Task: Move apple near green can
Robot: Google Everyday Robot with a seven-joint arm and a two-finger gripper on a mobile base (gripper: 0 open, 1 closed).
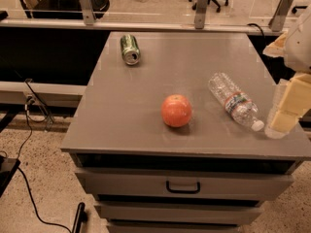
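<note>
The orange-red apple sits upright on the grey cabinet top, a little right of its middle and toward the front. The green can lies on its side at the far left of the top, its silver end facing the front. My gripper hangs at the right edge of the view, above the cabinet's front right corner. It is well to the right of the apple and touches nothing that I can see.
A clear plastic water bottle lies on its side between the apple and my gripper. The cabinet has drawers below the front edge. A rail with glass panels runs behind it. Cables lie on the floor at left.
</note>
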